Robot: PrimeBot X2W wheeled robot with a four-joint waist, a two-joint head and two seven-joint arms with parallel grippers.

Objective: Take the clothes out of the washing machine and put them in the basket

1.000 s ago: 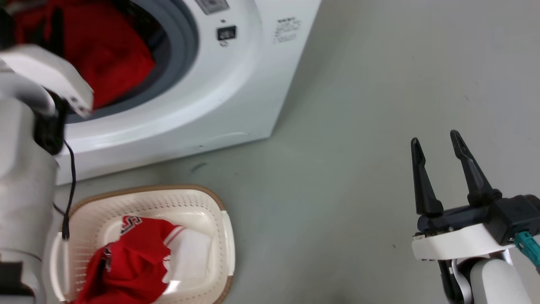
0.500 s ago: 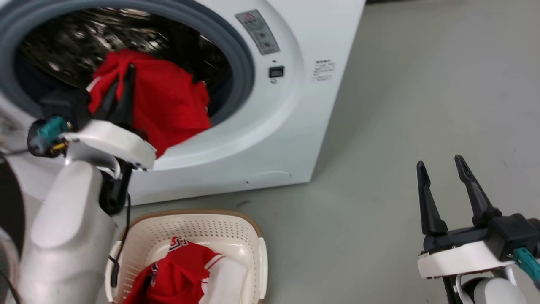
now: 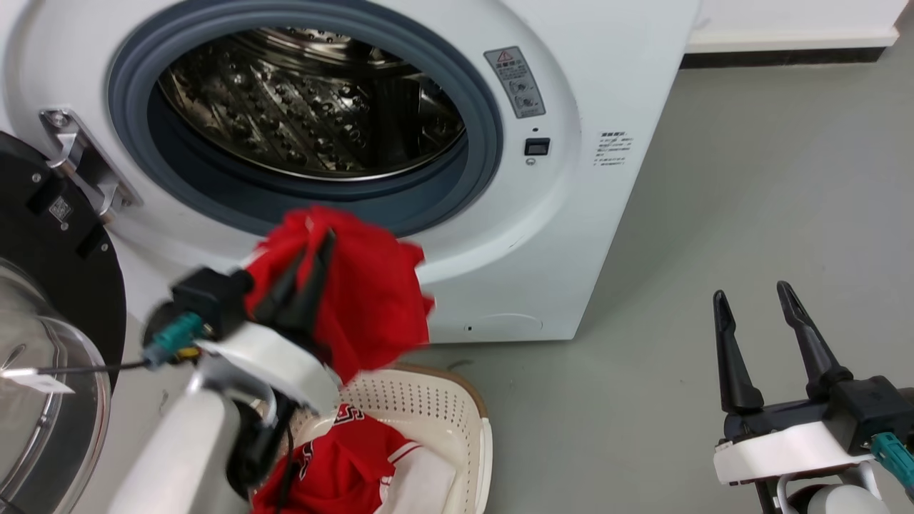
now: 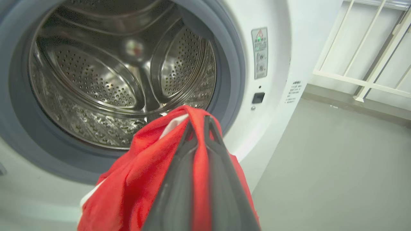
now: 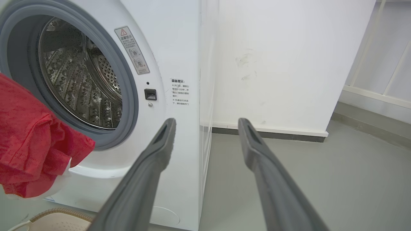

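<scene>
Red garment [image 3: 371,293] pinched in left hand [image 3: 318,243].

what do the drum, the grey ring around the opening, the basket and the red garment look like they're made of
Drum: likely stainless steel; shiny, reflective, punched with small holes.
Grey ring: probably rubber; matte and smoothly moulded.
Basket: looks like moulded plastic; cream, evenly perforated, with a brown woven-look rim.
Red garment: soft fabric; it drapes and creases as it hangs.

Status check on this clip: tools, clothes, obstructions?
Left tool shut on red jersey, outside the drum, near basket. Right tool open, idle. Path looks clear.
</scene>
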